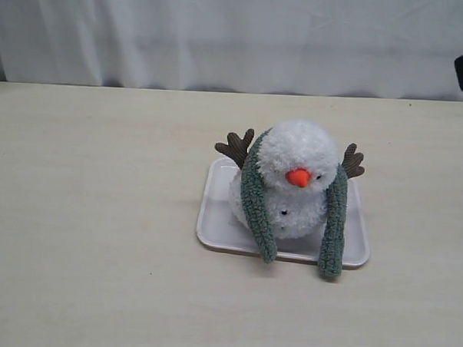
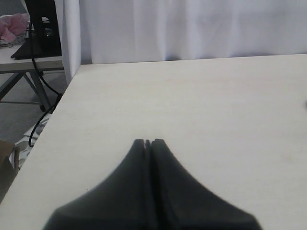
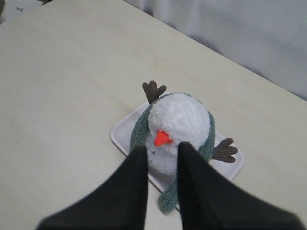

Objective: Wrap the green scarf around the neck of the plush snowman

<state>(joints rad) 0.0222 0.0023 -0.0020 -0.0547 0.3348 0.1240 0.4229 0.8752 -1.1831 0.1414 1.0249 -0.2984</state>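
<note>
**A:** White curtain (image 1: pixel 237 35) behind, pale desk (image 1: pixel 84 213) in front. Where's the plush snowman (image 1: pixel 292 184)?

**B:** Exterior view: upright on the white tray (image 1: pixel 214 228). The green scarf (image 1: pixel 255 197) loops behind its neck, and both ends hang down to the tray's front edge.

**A:** Left wrist view?

**B:** Left end effector (image 2: pixel 147 142) pressed together above the desk.

**A:** Right wrist?

**B:** Right end effector (image 3: pixel 162 146) narrowly parted above the snowman, seemingly holding nothing.

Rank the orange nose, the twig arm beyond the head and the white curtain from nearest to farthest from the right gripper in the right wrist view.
From the right gripper:
1. Orange nose, just ahead of it.
2. Twig arm, beyond the head.
3. White curtain, past the table.
</note>
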